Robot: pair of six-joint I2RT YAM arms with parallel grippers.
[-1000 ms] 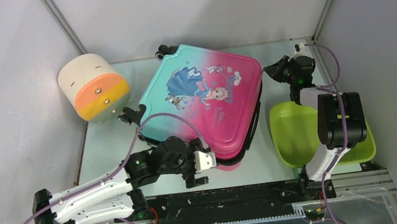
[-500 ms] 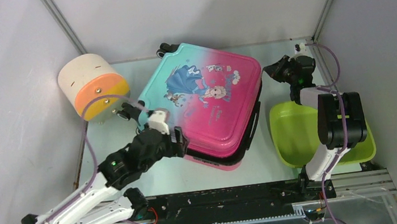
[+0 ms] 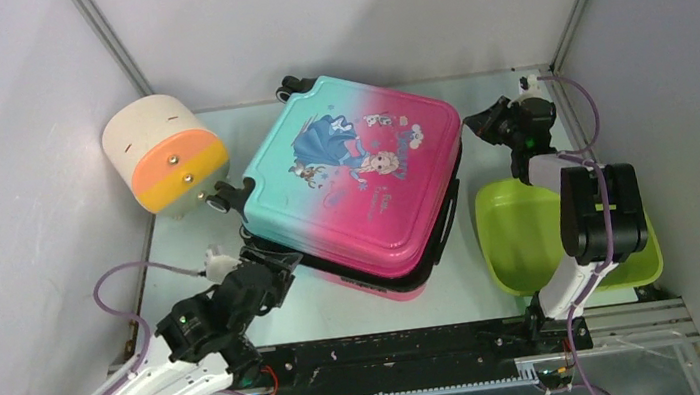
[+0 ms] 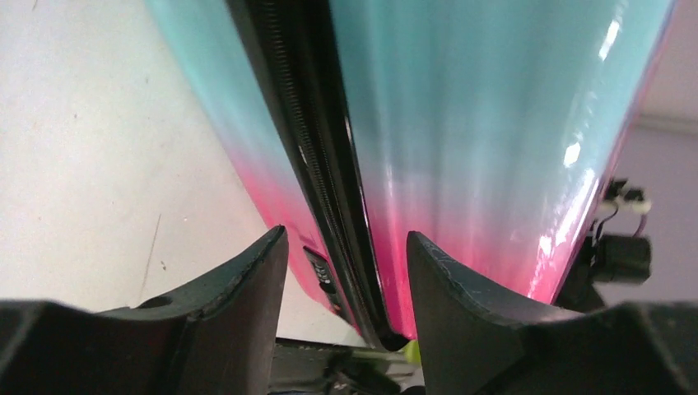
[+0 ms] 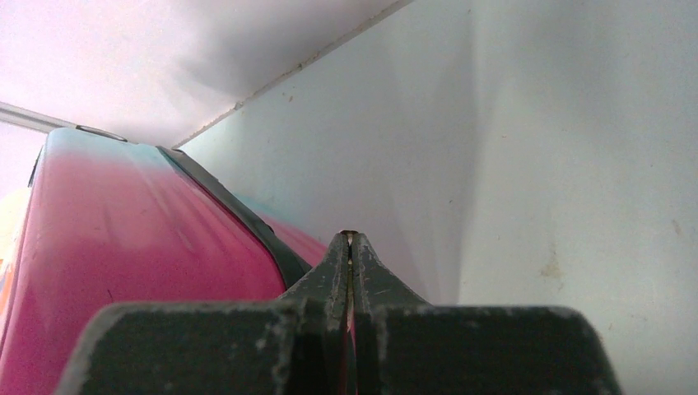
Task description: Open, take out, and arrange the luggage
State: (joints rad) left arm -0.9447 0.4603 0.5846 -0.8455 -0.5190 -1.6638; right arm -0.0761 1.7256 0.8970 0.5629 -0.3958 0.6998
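The luggage (image 3: 364, 176), a pink-to-teal hard-shell suitcase with a princess print, lies flat in the middle of the table. My left gripper (image 3: 272, 265) is at its near-left edge. In the left wrist view its jaws (image 4: 346, 234) stand apart, and the suitcase's black zipper seam (image 4: 321, 189) runs between them, with shell (image 4: 461, 123) on either side. My right gripper (image 3: 476, 125) sits by the suitcase's far-right corner. Its jaws (image 5: 351, 234) are pressed together, with a thin pale sliver at the tip that I cannot identify. The pink shell (image 5: 123, 247) lies just left of them.
A cream-and-orange cylinder (image 3: 164, 155) stands at the back left, close to the suitcase's wheel. A lime-green tub (image 3: 522, 237) sits at the right under the right arm. Grey walls enclose the table (image 3: 340, 310) on three sides.
My left arm swung from the suitcase's near edge to its left side, then dropped to the near-left edge, and its jaws narrowed. The right arm stayed put.
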